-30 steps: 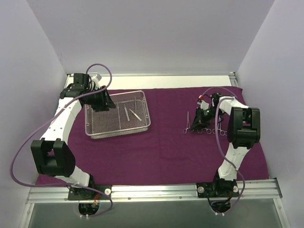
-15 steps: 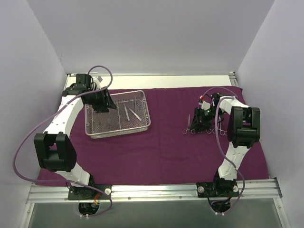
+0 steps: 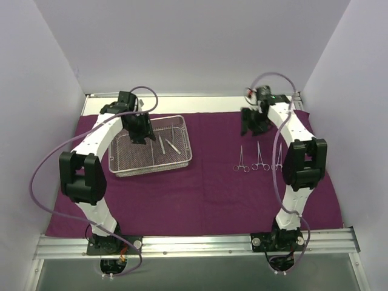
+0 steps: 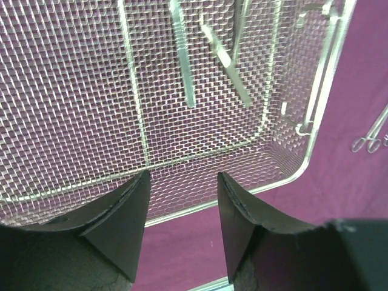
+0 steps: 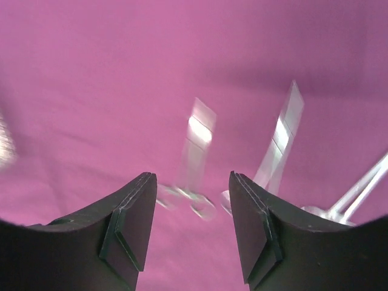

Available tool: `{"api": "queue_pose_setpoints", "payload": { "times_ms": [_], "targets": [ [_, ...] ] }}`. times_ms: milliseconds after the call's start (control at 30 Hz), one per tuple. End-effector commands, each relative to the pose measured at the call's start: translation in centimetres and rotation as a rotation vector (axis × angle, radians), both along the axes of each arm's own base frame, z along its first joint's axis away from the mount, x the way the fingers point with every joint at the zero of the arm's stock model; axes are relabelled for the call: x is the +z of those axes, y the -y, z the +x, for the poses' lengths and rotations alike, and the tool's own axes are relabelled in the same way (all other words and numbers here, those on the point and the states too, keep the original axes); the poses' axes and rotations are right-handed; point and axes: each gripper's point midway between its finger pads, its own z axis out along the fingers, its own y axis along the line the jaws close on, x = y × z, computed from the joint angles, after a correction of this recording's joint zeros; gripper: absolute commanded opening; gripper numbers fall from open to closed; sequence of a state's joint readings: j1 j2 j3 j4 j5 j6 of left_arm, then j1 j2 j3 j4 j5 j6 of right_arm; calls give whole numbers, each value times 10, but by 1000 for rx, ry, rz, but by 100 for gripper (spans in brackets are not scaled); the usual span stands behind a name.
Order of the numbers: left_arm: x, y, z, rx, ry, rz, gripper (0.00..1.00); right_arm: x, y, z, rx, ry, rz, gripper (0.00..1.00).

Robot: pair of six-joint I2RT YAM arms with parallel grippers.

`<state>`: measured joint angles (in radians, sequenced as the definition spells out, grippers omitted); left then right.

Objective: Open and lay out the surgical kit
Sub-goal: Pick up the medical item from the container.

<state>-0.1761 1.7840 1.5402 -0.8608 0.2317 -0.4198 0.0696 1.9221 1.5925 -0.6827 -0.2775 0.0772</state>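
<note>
Two scalpel handles and a pair of tweezers point(image 3: 162, 145) lie in the right half of the tray point(image 3: 128, 156), their long axes running roughly from its far rim to its near rim, one a little slanted against the others; the tray sits on the left part of the spread cloth point(image 3: 206, 194). Four forceps point(image 3: 260, 159) are laid in a row on the cloth well to the right of the tray, handles toward the near side.

Over the tray's far left part hangs the left gripper point(image 3: 139, 128); its jaws stand moderately apart with nothing between them, and the instruments lie ahead of them and slightly to the right, inside the mesh. Far to the right of the tray, about level with its far rim, the right gripper point(image 3: 250, 123) hovers above the cloth beyond the forceps' tips; its jaws are also parted and empty, though its wrist view is blurred, so how high it rides is hard to say.

For my money the instruments in the tray are next, and the left arm is plainly the nearer; its jaws would want to close across an instrument's narrow width.
</note>
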Motion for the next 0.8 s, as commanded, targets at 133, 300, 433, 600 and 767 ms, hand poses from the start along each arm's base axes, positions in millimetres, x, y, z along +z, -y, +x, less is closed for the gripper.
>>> {"api": "queue_pose_setpoints", "payload": {
  "times_ms": [133,300,433,600,767],
  "targets": [
    [38,-29,-1,157,79,106,56,115,-169,65,229,470,-78,52],
    [53,-50,-16,191,93,151,57,98,-251,69,341,529,-22,50],
    [55,-70,-24,244,115,165,58,62,-300,61,429,497,-15,49],
    [59,-84,-29,256,130,174,58,27,-313,74,352,476,-67,49],
    [59,-84,-39,255,140,149,58,9,-329,87,271,520,-69,42]
  ]
}}
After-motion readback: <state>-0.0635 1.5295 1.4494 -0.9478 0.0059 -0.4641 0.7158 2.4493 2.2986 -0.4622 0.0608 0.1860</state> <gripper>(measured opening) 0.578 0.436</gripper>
